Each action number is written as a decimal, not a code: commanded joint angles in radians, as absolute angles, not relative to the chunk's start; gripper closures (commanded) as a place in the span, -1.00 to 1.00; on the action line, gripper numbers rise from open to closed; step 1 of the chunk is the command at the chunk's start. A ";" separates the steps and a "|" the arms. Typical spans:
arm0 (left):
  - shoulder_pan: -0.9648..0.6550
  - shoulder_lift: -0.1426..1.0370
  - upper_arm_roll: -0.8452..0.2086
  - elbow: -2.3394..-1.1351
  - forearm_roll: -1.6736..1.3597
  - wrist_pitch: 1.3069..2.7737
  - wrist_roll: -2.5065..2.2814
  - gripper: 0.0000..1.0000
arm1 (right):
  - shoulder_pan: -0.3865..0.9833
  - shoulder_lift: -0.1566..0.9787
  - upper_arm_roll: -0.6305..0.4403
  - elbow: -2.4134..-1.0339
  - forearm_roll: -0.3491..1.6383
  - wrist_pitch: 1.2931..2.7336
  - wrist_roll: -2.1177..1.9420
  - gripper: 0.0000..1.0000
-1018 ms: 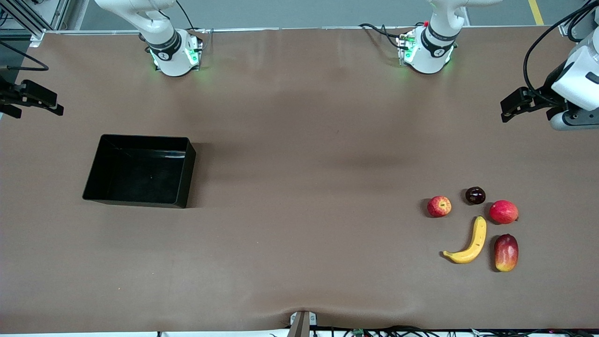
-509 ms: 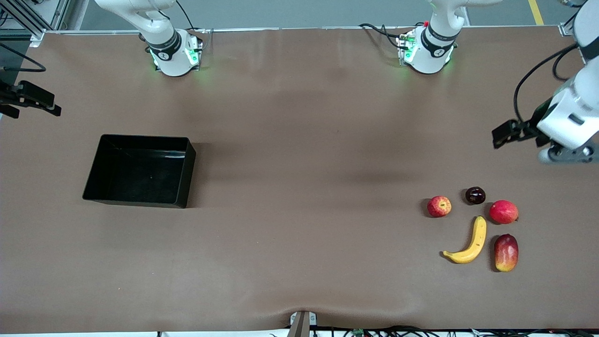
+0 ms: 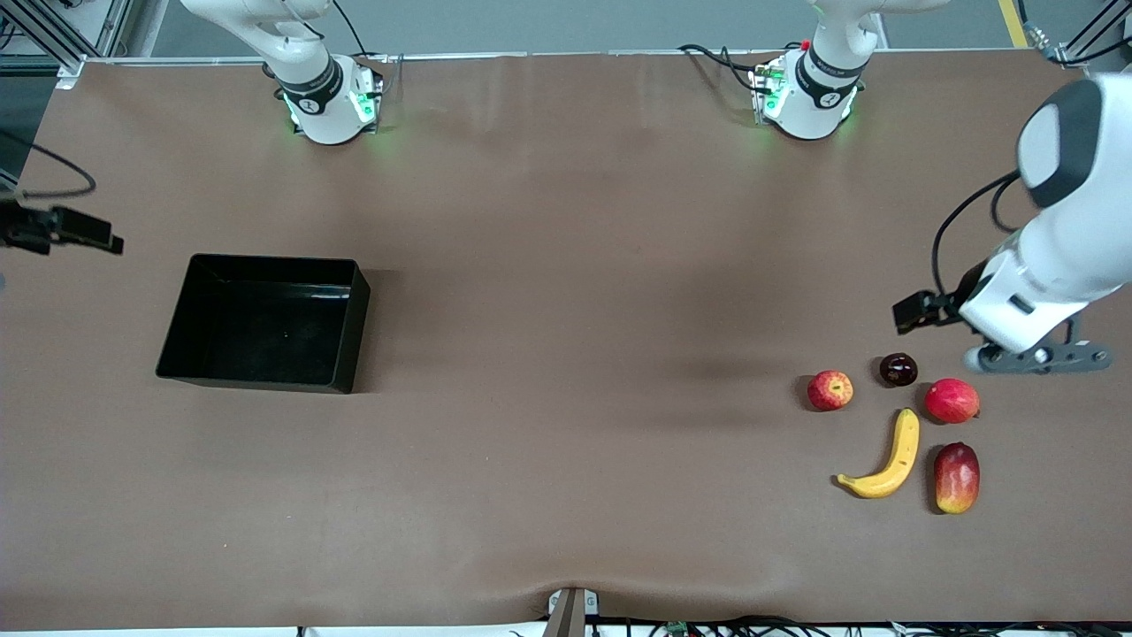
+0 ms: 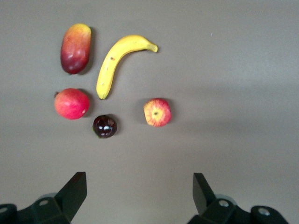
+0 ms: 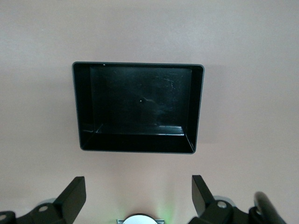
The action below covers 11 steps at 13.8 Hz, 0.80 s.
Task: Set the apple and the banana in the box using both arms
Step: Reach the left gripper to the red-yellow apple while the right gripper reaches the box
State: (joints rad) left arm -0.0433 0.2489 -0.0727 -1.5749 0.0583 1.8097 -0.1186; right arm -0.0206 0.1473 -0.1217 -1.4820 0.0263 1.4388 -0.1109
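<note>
The brown table (image 3: 566, 354) is mostly bare cloth between its two ends. The box (image 3: 263, 322) sits toward the right arm's end, upright, nothing inside it, with open cloth on every side. The fruit lies in a cluster toward the left arm's end: the banana (image 3: 886, 462) is nearest the front camera with the mango (image 3: 956, 478) just beside it, then the pinkish-red fruit (image 3: 952, 400), the apple (image 3: 829, 390) standing apart on the side toward the box, and the dark fruit (image 3: 898, 369). The left gripper (image 4: 139, 191) hangs over bare cloth beside the cluster, jaws spread wide, holding nothing. The right gripper (image 5: 138, 192) hangs over bare cloth beside the box, jaws likewise spread, touching nothing.
</note>
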 commanded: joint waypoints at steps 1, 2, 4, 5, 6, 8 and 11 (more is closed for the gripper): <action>-0.040 0.268 -0.071 -1.670 0.040 1.948 -0.129 -1.00 | -0.078 0.213 -0.114 -1.437 0.031 1.466 -0.121 -1.00; -0.040 0.290 -0.072 -1.686 0.041 1.986 -0.129 -1.00 | -0.089 0.239 -0.114 -1.440 0.031 1.488 -0.129 -1.00; -0.043 0.343 -0.072 -1.692 0.041 2.029 -0.130 -1.00 | -0.118 0.320 -0.114 -1.440 0.029 1.500 -0.135 -1.00; -0.043 0.377 -0.072 -1.692 0.040 2.055 -0.132 -1.00 | -0.136 0.348 -0.114 -1.445 0.035 1.514 -0.141 -1.00; -0.037 0.414 -0.072 -1.698 0.041 2.089 -0.130 -1.00 | -0.147 0.368 -0.112 -1.477 0.044 1.529 -0.140 -1.00; -0.031 0.462 -0.072 -1.741 0.040 2.204 -0.132 -1.00 | -0.155 0.379 -0.114 -1.563 0.044 1.555 -0.140 -1.00; -0.032 0.495 -0.072 -1.821 0.040 2.341 -0.132 -1.00 | -0.170 0.377 -0.114 -1.641 0.014 1.672 -0.161 -1.00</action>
State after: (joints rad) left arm -0.0329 0.4979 -0.0712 -1.7718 0.0576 2.2796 -0.1217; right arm -0.1474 0.4102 -0.1259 -1.5821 0.0245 1.6144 -0.1349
